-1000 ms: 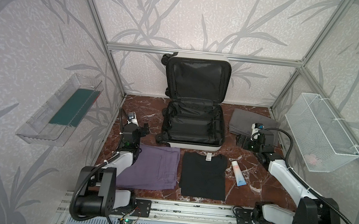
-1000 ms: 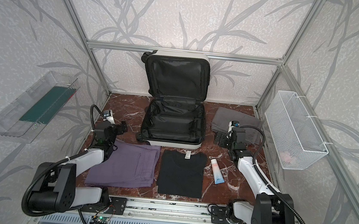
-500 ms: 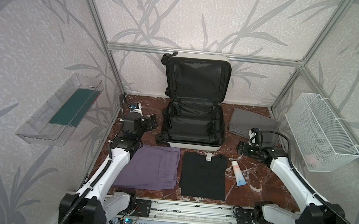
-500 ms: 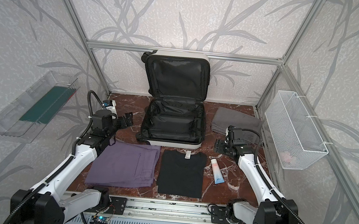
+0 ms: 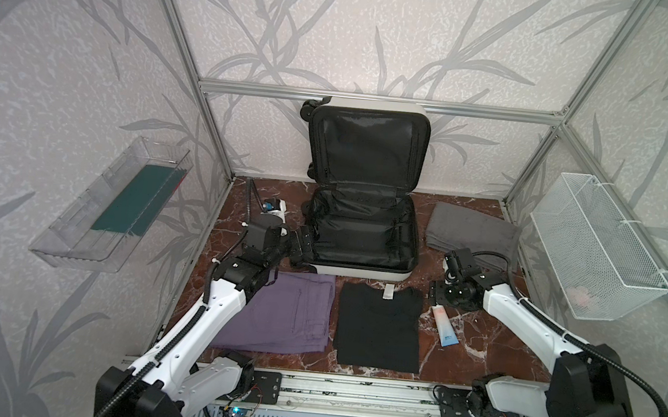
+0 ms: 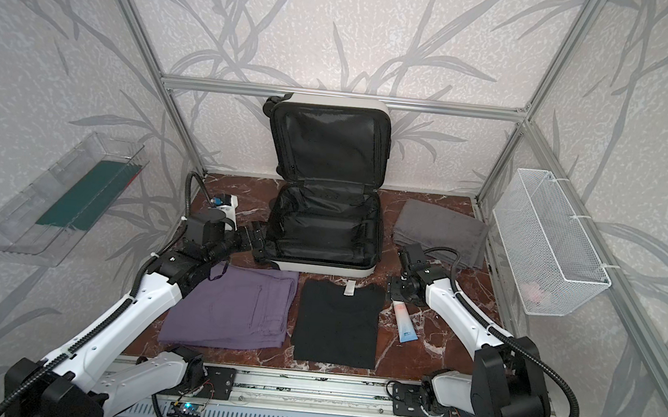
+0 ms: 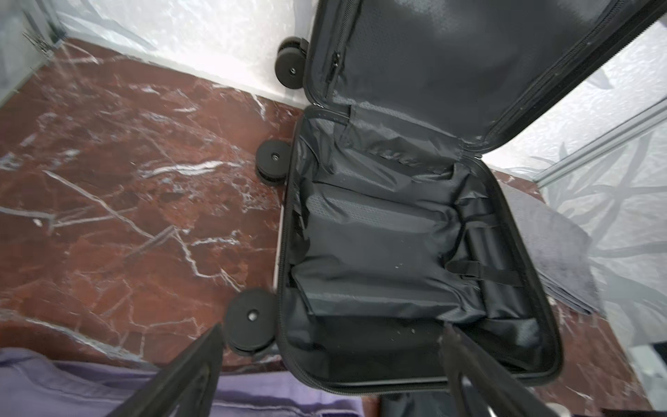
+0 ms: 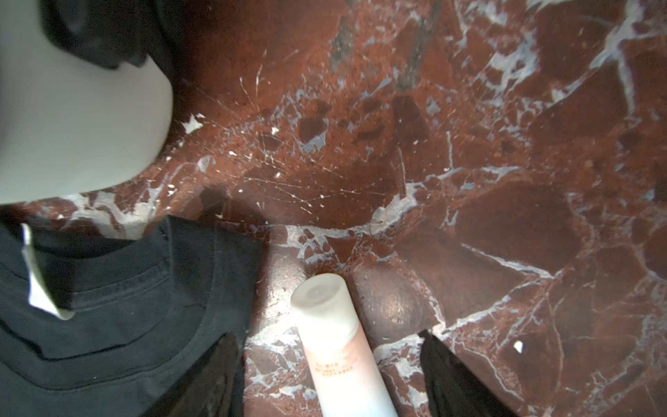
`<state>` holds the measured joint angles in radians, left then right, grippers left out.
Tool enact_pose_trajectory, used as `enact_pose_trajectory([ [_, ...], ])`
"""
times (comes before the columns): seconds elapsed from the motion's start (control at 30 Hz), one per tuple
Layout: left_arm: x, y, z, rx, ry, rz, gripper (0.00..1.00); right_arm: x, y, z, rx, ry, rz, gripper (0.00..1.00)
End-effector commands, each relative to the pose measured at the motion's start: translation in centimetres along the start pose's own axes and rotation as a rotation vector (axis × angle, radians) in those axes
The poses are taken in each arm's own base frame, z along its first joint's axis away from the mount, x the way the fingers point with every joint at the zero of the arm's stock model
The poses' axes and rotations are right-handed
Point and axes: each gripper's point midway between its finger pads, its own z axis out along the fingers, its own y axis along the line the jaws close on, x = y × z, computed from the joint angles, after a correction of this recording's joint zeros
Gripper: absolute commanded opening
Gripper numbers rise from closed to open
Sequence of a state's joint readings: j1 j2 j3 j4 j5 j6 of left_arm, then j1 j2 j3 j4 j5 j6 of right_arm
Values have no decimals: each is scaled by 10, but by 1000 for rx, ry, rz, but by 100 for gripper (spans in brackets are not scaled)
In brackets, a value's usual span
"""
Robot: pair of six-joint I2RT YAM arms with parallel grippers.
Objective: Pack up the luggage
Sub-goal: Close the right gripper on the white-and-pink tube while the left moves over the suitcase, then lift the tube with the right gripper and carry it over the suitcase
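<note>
Nothing packed: your luggage (image 5: 359,271) sits open, empty, clothes (image 5: 284,317) and tube (image 8: 335,343) outside. Right gripper (image 8: 328,337) open astride tube, unclamped; left gripper (image 7: 332,328) open, empty.

luggage (image 5: 363,229) lies open at back centre of worktop (image 5: 472,356); trousers (image 5: 288,318), t-shirt (image 5: 379,331), tube (image 5: 444,328) in a row before it; towel (image 5: 472,231) to its right.

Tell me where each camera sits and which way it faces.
Top views: high at the front, looking down and back at the luggage; left arm and right arm show.
Left wrist: behind the left gripper, facing the open luggage; only its fingers show.
Right wrist: behind the right gripper, facing down at the tube and T-shirt; only its fingers show.
Shared: luggage in left wrist and top views; tube in right wrist and top views.
</note>
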<state>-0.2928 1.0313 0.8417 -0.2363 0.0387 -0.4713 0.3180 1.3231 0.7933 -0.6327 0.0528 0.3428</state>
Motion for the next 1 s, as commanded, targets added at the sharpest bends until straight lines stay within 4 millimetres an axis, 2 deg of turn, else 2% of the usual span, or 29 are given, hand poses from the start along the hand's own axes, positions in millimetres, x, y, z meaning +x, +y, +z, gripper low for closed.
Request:
enact_pose_trajectory([
  [0.0, -10, -19, -6, 58, -2, -32, 95, 11, -2, 7, 14, 42, -10, 80],
  [0.27, -5, -39, 8, 107, 36, -52, 95, 16, 2, 21, 8, 108, -3, 76],
  [0.43, -7, -49, 14, 134, 53, -41, 95, 26, 1, 35, 19, 152, 27, 73],
  [0.53, -9, -53, 17, 149, 53, -38, 95, 25, 1, 39, 24, 158, 35, 71],
  [0.77, -6, -55, 21, 160, 61, -51, 95, 23, 2, 47, 30, 177, 46, 62],
  [0.97, -4, -55, 21, 162, 66, -50, 95, 22, 1, 46, 37, 170, 49, 54],
])
